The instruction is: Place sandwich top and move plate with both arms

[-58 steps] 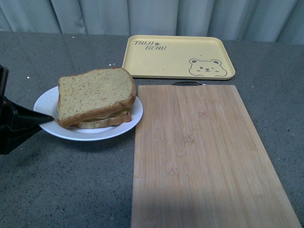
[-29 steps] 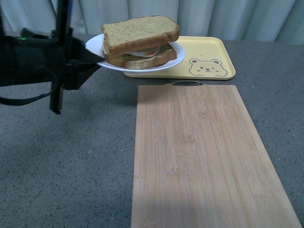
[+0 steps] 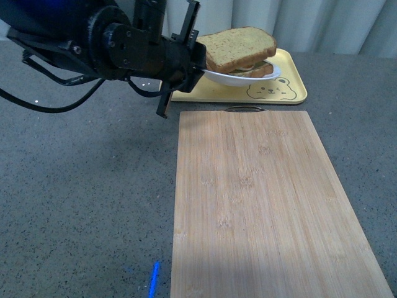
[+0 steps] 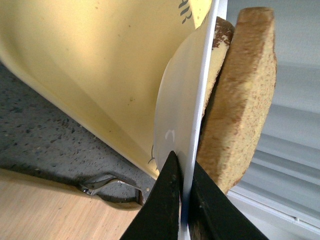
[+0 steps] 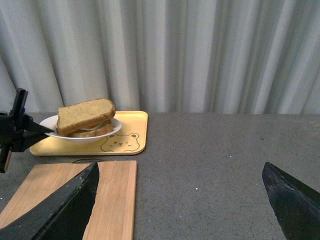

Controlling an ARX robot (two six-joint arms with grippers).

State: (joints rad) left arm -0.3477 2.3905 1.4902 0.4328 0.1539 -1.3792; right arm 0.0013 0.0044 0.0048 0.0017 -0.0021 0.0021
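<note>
My left gripper point(image 3: 200, 67) is shut on the rim of the white plate point(image 3: 231, 79) and holds it in the air over the yellow bear tray point(image 3: 282, 93). The sandwich top point(image 3: 239, 45), a plain brown bread slice, lies on the sandwich on the plate. In the left wrist view the black fingers point(image 4: 165, 205) pinch the plate's edge point(image 4: 197, 130), with the bread point(image 4: 245, 95) beside it. My right gripper point(image 5: 182, 197) is open and empty, well to the right, over bare grey table; plate point(image 5: 60, 132) and sandwich top point(image 5: 85, 114) show far off in its view.
A bamboo cutting board point(image 3: 260, 205) lies in front of the tray, its metal handle point(image 3: 245, 109) toward the tray. Grey speckled tabletop point(image 3: 80, 205) spreads to the left. Pale curtains point(image 5: 200, 55) hang behind the table.
My left arm has lifted the plate with the sandwich off the table and carried it right and away, from the left side to above the yellow tray.
</note>
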